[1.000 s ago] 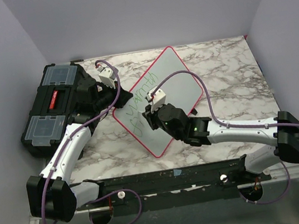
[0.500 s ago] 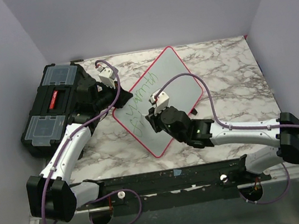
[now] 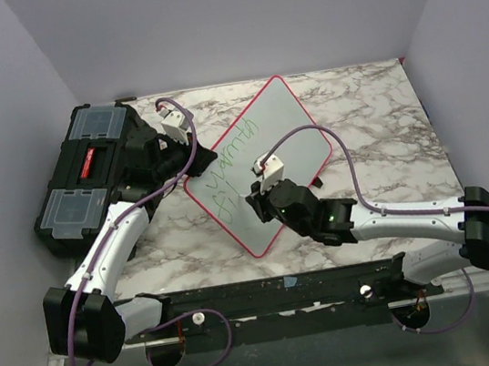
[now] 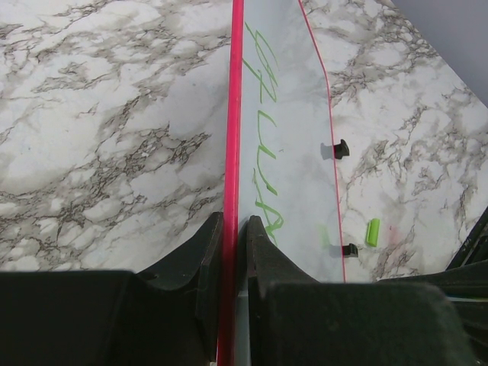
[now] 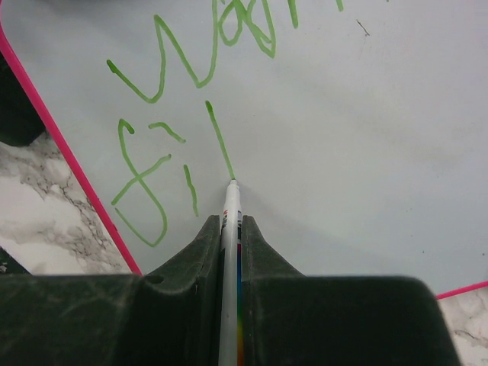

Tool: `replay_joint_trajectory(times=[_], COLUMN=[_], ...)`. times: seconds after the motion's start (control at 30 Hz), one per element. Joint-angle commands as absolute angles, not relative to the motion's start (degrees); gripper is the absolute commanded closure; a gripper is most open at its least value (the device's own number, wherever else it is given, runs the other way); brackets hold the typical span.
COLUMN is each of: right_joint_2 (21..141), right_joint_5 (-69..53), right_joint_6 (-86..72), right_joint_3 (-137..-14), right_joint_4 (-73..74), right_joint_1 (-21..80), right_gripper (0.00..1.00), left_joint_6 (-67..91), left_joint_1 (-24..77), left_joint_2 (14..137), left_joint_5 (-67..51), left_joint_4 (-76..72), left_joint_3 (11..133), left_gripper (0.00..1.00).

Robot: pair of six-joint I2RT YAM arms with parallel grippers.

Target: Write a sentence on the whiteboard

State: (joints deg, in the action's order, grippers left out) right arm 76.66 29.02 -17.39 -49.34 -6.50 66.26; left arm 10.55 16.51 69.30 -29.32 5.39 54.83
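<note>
The whiteboard (image 3: 296, 129) lies slantwise on the marble table, white with a red-pink rim. My left gripper (image 3: 191, 169) is shut on its left rim; in the left wrist view the jaws (image 4: 232, 226) pinch the pink edge of the whiteboard (image 4: 293, 99). My right gripper (image 3: 256, 201) hovers over the board's near part, shut on a white marker (image 5: 230, 200) whose tip touches the whiteboard (image 5: 366, 137). The sentence (image 3: 230, 159) is green lettering: a first line, and below it "fi" and a long stroke (image 5: 164, 76). The same lettering (image 4: 264, 152) runs along the board in the left wrist view.
A black toolbox (image 3: 87, 174) with clear lid compartments stands at the left, behind my left arm. A green marker cap (image 4: 373, 232) lies on the marble beside the board's far rim. Grey walls enclose the table on three sides.
My right gripper has slid toward the near edge with the marker, leaving a new long green stroke on the second line. The left gripper and the board have not moved.
</note>
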Motion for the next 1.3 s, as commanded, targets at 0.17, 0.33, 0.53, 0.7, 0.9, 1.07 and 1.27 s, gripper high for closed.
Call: replay_joint_trajectory(times=[0.17,0.33,0.53,0.7,0.9,1.07,1.27], right_joint_2=[74.97,74.45,74.82,76.08,76.47,75.91,75.19], right_joint_5=[28.21,29.35,31.19,32.79,34.22,34.45,33.80], right_joint_6=[-19.29,-19.01,-17.71,-15.68,-13.15,-11.71,-10.89], right_joint_3=[-46.78,-46.58,-47.09,-48.89,-50.86,-51.37,-52.64], right_joint_4=[-3.10,-2.55,-2.89,-3.51,-3.81,-4.78,-6.59], right_joint_1=[65.93,65.94,65.92,65.92,65.93,65.91,65.48], right_gripper=[0.99,0.99,0.99,0.99,0.99,0.99,0.99], left_joint_6=[6.59,6.68,6.68,6.68,6.68,6.68,6.69], left_joint_1=[16.70,16.70,16.71,16.78,16.77,16.78,16.76], left_joint_2=[67.74,67.69,67.76,67.85,68.07,68.20,68.08], left_joint_5=[-28.14,-28.21,-28.30,-28.30,-28.31,-28.38,-28.43], left_joint_4=[5.10,5.10,5.01,5.01,4.92,4.83,4.83], left_joint_3=[54.27,54.32,54.32,54.32,54.32,54.32,54.31], left_gripper=[1.00,1.00,1.00,1.00,1.00,1.00,1.00])
